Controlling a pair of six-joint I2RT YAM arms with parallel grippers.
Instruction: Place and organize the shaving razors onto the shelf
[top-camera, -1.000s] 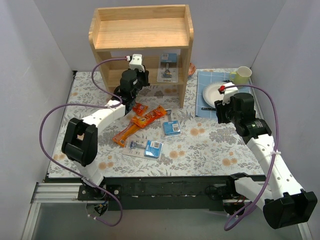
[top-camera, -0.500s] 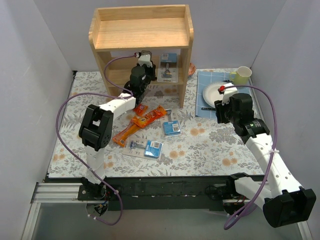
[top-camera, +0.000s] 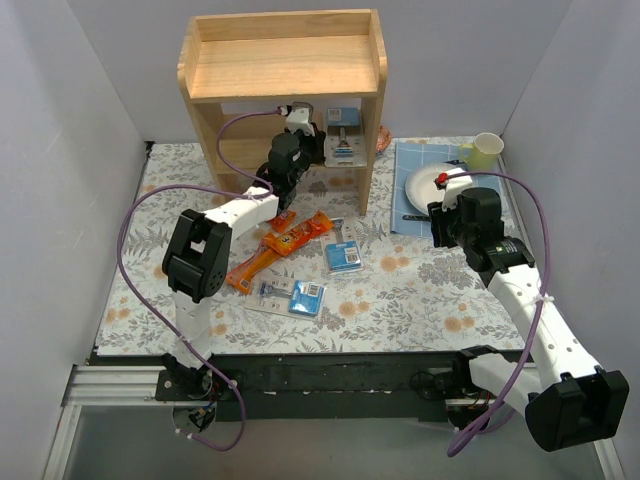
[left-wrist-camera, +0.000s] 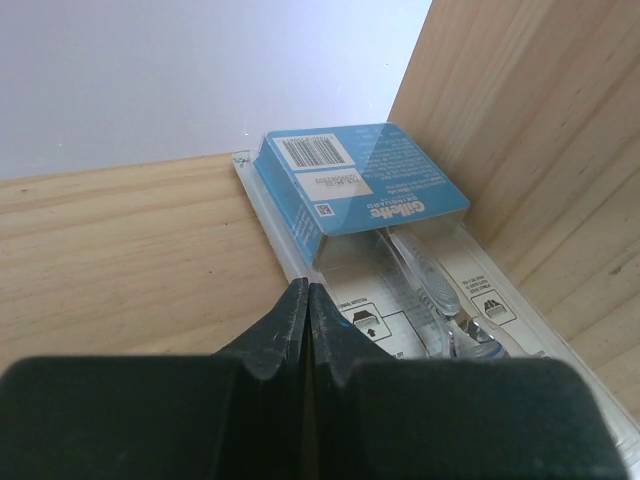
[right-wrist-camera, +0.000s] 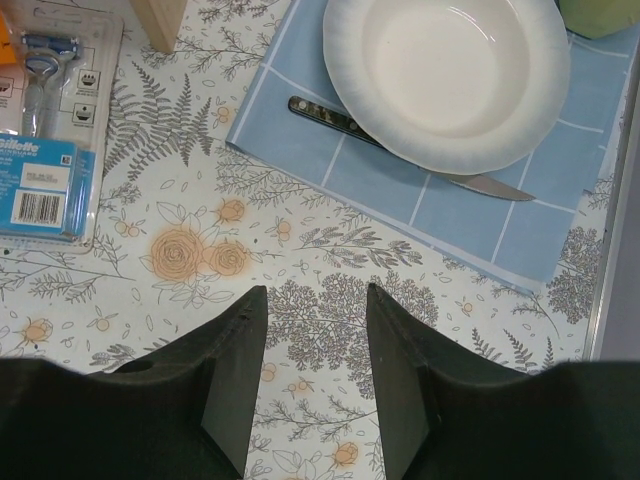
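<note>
The wooden shelf stands at the back. One razor pack lies on its lower tier against the right side panel, and shows close up in the left wrist view. My left gripper is inside that tier, shut and empty, its tips at the pack's left edge. Two more razor packs lie on the table, one in the middle and one nearer the front. My right gripper is open and empty above the floral cloth; the middle pack lies to its left.
Orange snack packets lie in front of the shelf beside the left arm. A white plate and a knife sit on a blue placemat at the right, with a yellow cup behind. Grey walls enclose the table.
My left gripper has moved right and deeper into the shelf's lower tier, up to the razor pack's edge. The right arm has barely moved.
</note>
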